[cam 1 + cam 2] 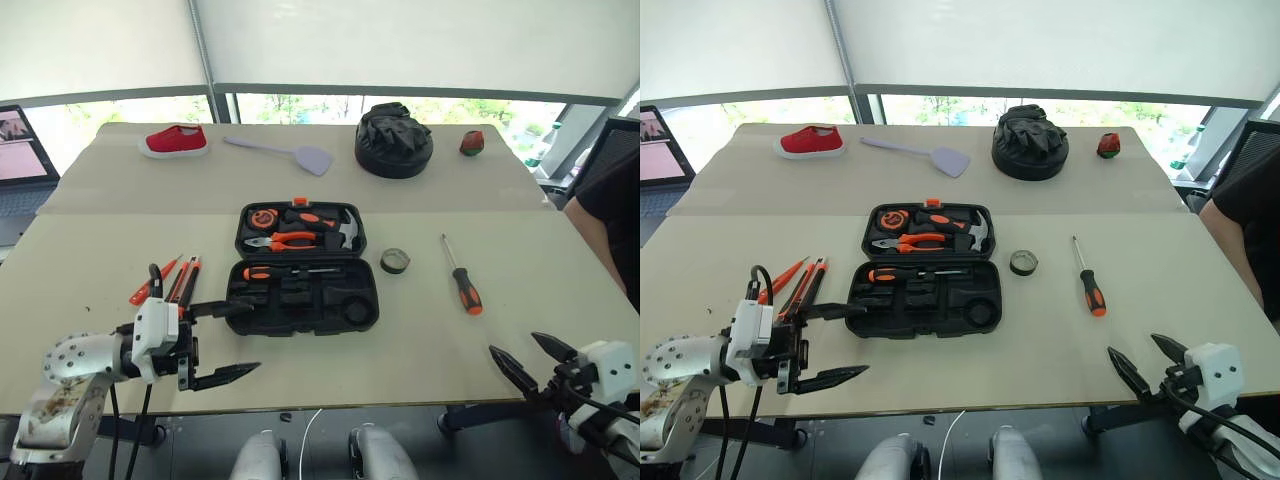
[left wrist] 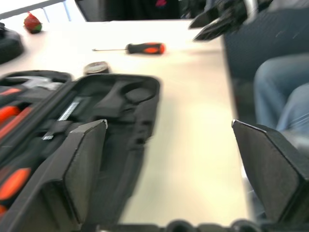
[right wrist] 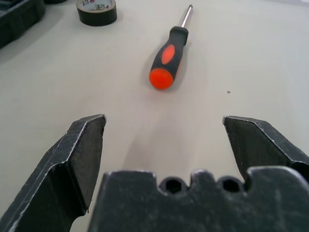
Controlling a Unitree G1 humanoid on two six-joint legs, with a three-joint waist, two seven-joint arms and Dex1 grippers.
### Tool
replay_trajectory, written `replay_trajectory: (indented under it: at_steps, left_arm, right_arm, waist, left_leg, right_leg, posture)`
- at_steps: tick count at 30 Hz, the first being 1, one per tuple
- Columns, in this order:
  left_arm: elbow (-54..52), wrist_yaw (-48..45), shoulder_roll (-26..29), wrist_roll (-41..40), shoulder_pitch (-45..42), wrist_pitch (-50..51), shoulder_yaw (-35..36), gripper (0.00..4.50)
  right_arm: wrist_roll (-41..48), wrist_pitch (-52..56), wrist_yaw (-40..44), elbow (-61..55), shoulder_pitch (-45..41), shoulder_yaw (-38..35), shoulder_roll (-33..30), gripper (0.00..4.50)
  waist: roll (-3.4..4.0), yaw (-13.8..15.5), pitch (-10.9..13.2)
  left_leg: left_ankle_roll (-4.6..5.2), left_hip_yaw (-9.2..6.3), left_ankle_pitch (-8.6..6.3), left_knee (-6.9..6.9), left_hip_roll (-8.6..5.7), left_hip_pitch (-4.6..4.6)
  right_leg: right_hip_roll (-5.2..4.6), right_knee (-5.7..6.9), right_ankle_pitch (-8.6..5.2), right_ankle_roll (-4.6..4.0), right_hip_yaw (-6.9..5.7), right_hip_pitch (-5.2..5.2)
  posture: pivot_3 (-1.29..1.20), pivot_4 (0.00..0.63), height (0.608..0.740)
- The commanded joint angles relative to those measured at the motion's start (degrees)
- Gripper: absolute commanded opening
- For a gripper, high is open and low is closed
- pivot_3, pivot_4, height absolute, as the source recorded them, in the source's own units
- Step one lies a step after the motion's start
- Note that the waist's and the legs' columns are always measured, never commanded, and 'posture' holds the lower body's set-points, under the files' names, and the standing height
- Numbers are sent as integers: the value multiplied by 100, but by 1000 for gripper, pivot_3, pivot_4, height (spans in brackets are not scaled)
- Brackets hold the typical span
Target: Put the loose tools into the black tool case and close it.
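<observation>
the black tool case (image 1: 305, 270) lies open at the middle of the pale worktop (image 1: 420, 340), its lid half towards the windows holding pliers, a hammer and a small tape measure, its nearer half holding one black-and-orange screwdriver (image 1: 275, 272) in a moulded slot. to the robot's left of the case, a slim all-orange screwdriver (image 1: 150, 282) and an orange-and-black utility knife (image 1: 186, 279) lie side by side on the worktop. just right of the case sits a small dark tape roll (image 1: 395, 261), and further right a second black-and-orange screwdriver (image 1: 463, 279) lies alone, handle towards the robot. the left tool (image 1: 222, 342) hovers at the case's near left corner with both black fingers spread wide and nothing between them. the right tool (image 1: 528, 358) hangs over the worktop's near right edge, fingers likewise parted and empty, pointing towards the lone screwdriver. along the far side of the worktop rest a red shoe (image 1: 173, 140), a lilac spatula (image 1: 285, 152), a round black bundle (image 1: 393, 140) and a small red object (image 1: 472, 144). a laptop (image 1: 22, 160) stands at the far left, and a seated person (image 1: 605, 215) is at the right edge.
</observation>
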Motion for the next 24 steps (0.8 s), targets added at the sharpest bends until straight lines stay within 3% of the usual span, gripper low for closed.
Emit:
replay_trajectory:
  at_steps: [1,6,12,15,21,23,24]
  left_arm:
    - [-128,218,1,-161,-196,73,27,4440]
    - [-202,486,-68,-160,-487,163,-165,4440]
    - [-445,687,-67,-120,-470,184,-329,4440]
    - [-534,777,-21,-165,-401,218,-250,4500]
    - [-549,920,2,-226,-373,266,-113,4500]
    - [-531,1084,-37,-321,-437,331,-3,4500]
    - [-530,1178,-51,-339,-458,352,55,4500]
  right_arm:
    - [223,1624,-503,-234,-976,205,-593,4500]
    - [447,3350,-369,460,-2395,874,-1138,4500]
    - [-404,3538,-502,2127,-3757,1867,-1241,4500]
    - [-659,3217,-502,2431,-4016,2006,-1150,3761]
    - [-759,3555,-682,2479,-4102,1868,-1124,1805]
    - [-940,3081,-768,2452,-4141,1768,-1208,1134]
    - [-1077,2391,-743,2485,-4235,1698,-1230,1025]
  waist:
    - [1,-5,-1]
    - [1,49,-1]
    - [-2,29,-2]
    - [-4,11,-3]
    - [-4,28,-3]
    - [-4,34,-3]
    - [-4,37,-3]
  left_leg:
    - [1,-1,1,-1,-3,0]
    - [14,-5,-7,-8,-17,-12]
    - [50,-1,-29,-7,-28,-35]
    - [54,-2,-31,1,-29,-36]
    - [53,-1,-30,9,-28,-25]
    - [53,0,-30,9,-28,-25]
    - [53,-1,-30,8,-28,-27]
  right_leg:
    - [1,-1,2,0,2,1]
    - [10,-17,33,-21,-3,-8]
    - [3,-38,29,-10,7,-14]
    - [0,-46,34,0,8,-6]
    - [-4,-41,39,9,11,4]
    - [-4,-41,40,10,11,3]
    - [-4,-41,40,10,11,2]
  posture:
    - [0,150,740]
    - [0,150,740]
    - [0,150,740]
    - [0,150,740]
    - [0,150,740]
    - [0,150,740]
    - [0,150,740]
